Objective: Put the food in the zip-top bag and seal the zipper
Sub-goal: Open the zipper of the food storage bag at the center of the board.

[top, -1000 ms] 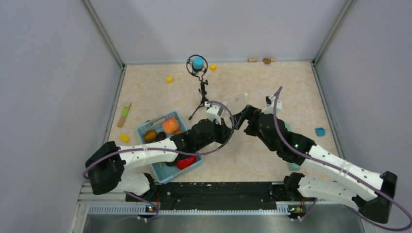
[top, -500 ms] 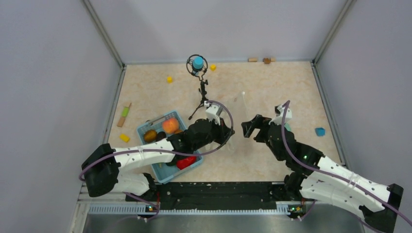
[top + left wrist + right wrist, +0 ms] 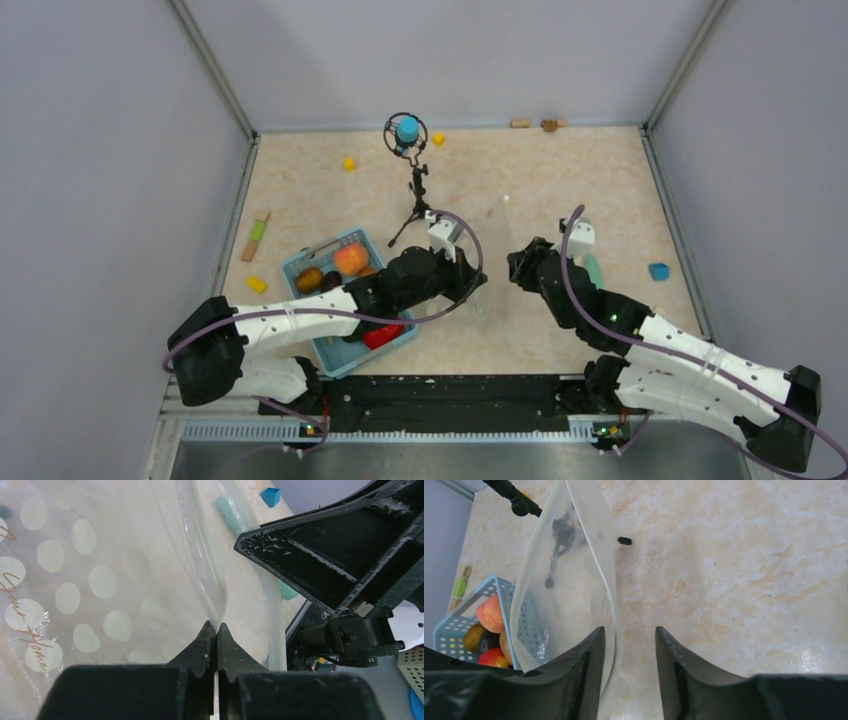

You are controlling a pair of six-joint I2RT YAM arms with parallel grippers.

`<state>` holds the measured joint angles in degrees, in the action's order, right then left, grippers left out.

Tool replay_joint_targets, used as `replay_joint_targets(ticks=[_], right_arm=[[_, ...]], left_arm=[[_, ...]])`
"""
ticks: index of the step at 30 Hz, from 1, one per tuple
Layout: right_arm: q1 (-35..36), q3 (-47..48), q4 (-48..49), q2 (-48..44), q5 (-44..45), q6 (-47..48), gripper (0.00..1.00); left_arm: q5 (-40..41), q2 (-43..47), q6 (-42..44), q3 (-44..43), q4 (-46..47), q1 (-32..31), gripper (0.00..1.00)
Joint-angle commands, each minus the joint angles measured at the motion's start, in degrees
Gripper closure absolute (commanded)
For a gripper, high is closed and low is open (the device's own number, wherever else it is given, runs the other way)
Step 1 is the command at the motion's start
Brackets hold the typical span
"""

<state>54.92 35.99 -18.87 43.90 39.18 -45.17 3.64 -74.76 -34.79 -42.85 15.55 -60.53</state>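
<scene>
zip-top bag [image 3: 90, 580]: clear glossy soft plastic. table [image 3: 749, 555]: smooth marbled top, slight sheen. basket [image 3: 449, 632]: perforated matt plastic.

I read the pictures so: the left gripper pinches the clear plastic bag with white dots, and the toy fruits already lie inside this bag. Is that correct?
Not quite. The left gripper does pinch the clear plastic bag with white dots, but the toy fruits lie in the light blue plastic basket, not in the bag. The top external view shows it.

A clear soft plastic bag [image 3: 497, 255] stands upright between the left gripper [image 3: 478, 283] and the right gripper [image 3: 517, 265]. Toy fruits and vegetables [image 3: 350, 259] lie in the light blue rectangular basket [image 3: 343, 364].
</scene>
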Motion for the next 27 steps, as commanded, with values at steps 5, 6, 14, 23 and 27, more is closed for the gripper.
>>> replay_joint_targets(ticks=[5,6,14,23,27], right_arm=[[-0.32,-2.17,4.09,-1.49,-0.22,2.52,0.90],[-0.71,-2.19,4.13,-1.88,-0.28,3.21,1.00],[-4.11,3.43,-4.49,-3.78,2.54,10.02,1.00],[-5.07,20.97,-23.15,4.72,16.35,16.76,1.00],[-4.99,29.43,-25.53,14.13,18.38,24.68,1.00]], left_arm=[[-1.97,1.11,0.25,-0.22,4.24,-0.72,1.00],[-1.97,0.96,0.03,-0.28,4.33,-0.77,1.00],[-1.69,1.76,-0.74,-2.15,2.81,-1.05,0.18],[6.71,11.03,-0.63,2.27,-0.84,-1.17,0.03],[13.06,14.65,-1.19,3.71,-5.55,-1.12,0.03]])
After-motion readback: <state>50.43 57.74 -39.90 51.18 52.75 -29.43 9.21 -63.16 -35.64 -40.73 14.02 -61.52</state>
